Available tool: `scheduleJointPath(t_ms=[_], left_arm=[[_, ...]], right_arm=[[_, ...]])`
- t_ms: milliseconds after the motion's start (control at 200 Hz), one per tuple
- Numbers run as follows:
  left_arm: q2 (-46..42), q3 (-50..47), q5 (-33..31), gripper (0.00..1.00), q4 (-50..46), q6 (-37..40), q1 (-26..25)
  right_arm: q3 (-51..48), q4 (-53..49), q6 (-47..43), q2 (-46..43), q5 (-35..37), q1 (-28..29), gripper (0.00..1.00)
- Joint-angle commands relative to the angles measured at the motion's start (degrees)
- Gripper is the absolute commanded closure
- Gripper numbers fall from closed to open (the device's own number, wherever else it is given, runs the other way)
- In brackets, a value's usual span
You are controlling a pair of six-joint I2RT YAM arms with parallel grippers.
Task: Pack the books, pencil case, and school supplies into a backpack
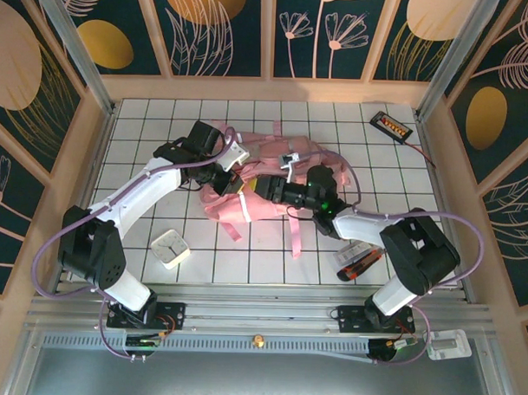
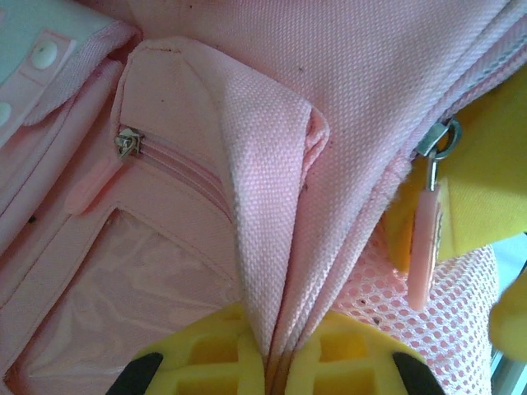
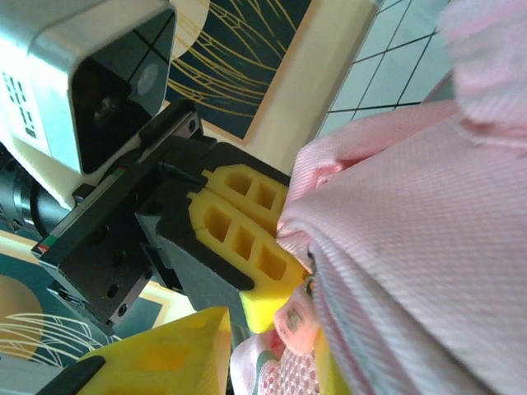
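Observation:
The pink backpack (image 1: 267,156) lies crumpled in the middle of the table. My left gripper (image 1: 231,176) is shut on a fold of its fabric (image 2: 272,247) beside the zipper; its yellow pads (image 3: 247,239) pinch the pink cloth. My right gripper (image 1: 266,191) reaches in from the right at the bag's mouth. Its jaws stand a little apart (image 3: 272,370), with mesh lining and a pink zipper pull (image 3: 296,322) at the tips. A dark plastic-wrapped pack of school supplies (image 1: 359,261) lies by the right arm. The books and the pencil case are hidden.
A small white square object (image 1: 169,248) sits near the left arm's base. A flat black device with orange buttons (image 1: 391,126) and its cable lies at the back right. Wooden walls (image 1: 268,89) close in the tiled table.

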Motion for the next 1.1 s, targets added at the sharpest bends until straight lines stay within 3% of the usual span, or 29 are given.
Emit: scheduleJointPath(t_ms=[0,120,210,365,450,580,811,1091], left_arm=[[-1.6,4.3,9.3,1.00,7.0,-2.0,-0.7],[-1.6,4.2,9.2,1.00,7.4,-2.4,-0.7],[-1.7,4.0,9.3,1.00,7.6,-2.4,-0.7],[-2.2,3.4,9.2,1.00,7.8,-2.4,-0.7],[-2.5,3.1,9.1,1.00,7.9,-2.4,-0.7],[-2.8,2.7,9.1,1.00,7.9,-2.2,-0.7],[-3.0,2.4,9.2,1.00,8.2,-2.2,-0.7],[-3.1,1.3,9.8,1.00,9.3,-2.9,-1.2]], right_arm=[[-1.0,0.9,2.7,1.7,-0.7,2.1,0.69],[-2.6,3.0,4.0,1.7,1.2,2.4,0.77],[-4.0,4.6,5.1,1.6,2.5,2.4,0.78],[-5.4,5.5,7.6,1.8,5.2,2.0,0.74],[-6.0,6.3,10.4,2.4,6.0,1.5,0.63],[-6.1,7.3,14.1,3.9,6.3,1.1,0.56],[-6.9,7.3,17.2,4.9,8.6,1.2,0.56],[-5.8,-4.4,16.6,3.1,16.6,1.5,0.58]])
